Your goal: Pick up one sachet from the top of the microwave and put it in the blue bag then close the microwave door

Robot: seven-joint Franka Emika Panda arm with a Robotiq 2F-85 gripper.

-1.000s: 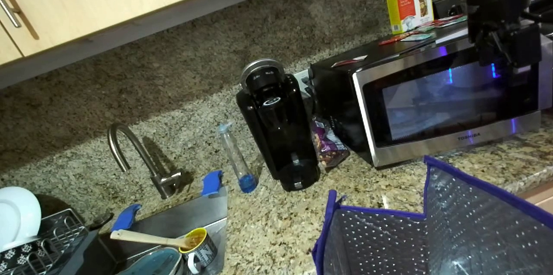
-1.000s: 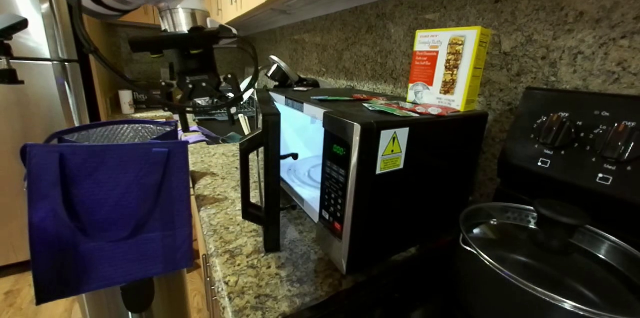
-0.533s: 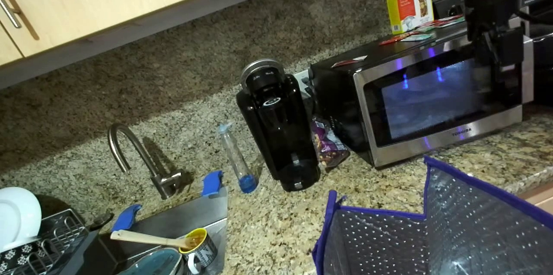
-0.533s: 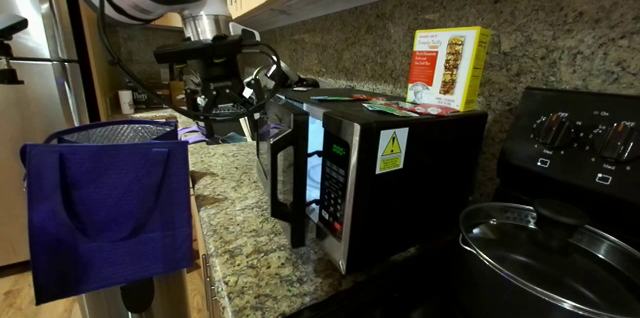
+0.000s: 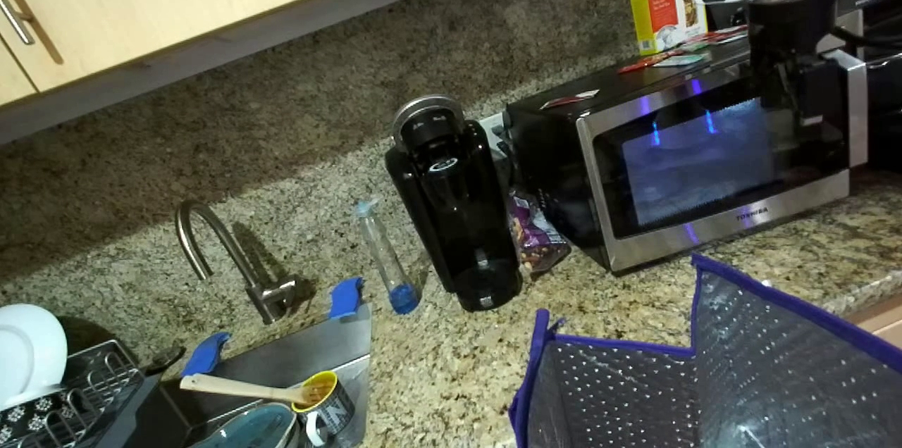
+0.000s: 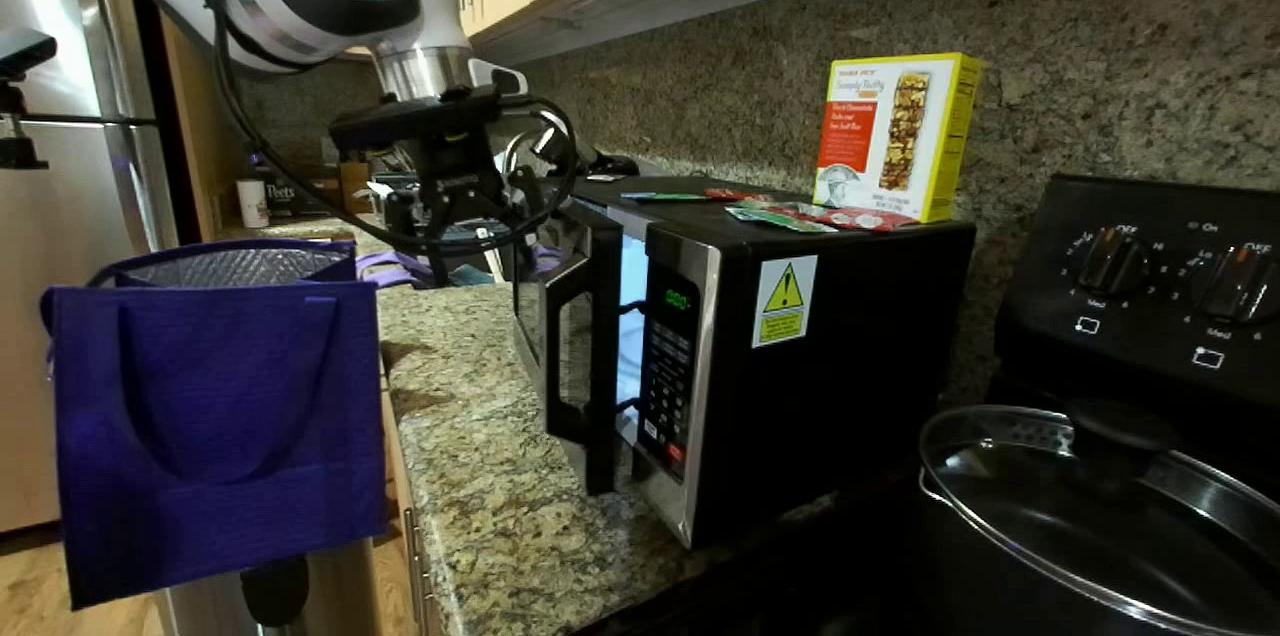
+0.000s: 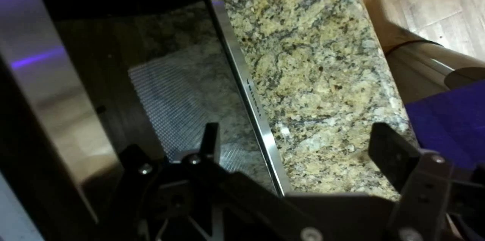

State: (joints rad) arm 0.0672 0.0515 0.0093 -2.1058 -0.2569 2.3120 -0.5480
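Note:
Green and red sachets, including a green-and-white sachet (image 6: 785, 218), lie flat on top of the microwave (image 6: 830, 396); they also show in an exterior view (image 5: 680, 60). The microwave door (image 6: 600, 366) stands ajar, with the lit inside showing through a narrow gap. My gripper (image 7: 295, 131) is open with nothing between its fingers. It points down at the outer face of the door, one finger (image 7: 211, 140) over the dark glass and the other over the counter. I cannot tell whether it touches the door. The blue bag (image 6: 220, 416) stands open beside the counter; its lined inside (image 5: 775, 356) looks bare where visible.
A yellow-and-white box (image 6: 895, 136) stands on the microwave's back corner. A black coffee maker (image 5: 458, 208) and a snack bag (image 5: 535, 237) are beside the microwave. A lidded pot (image 6: 1100, 516) sits on the stove. Cupboards (image 5: 155, 4) hang overhead.
The microwave door has swung from wide open to a narrow gap, mostly in the first half second. The arm has moved towards the microwave with it, and the gripper has tilted.

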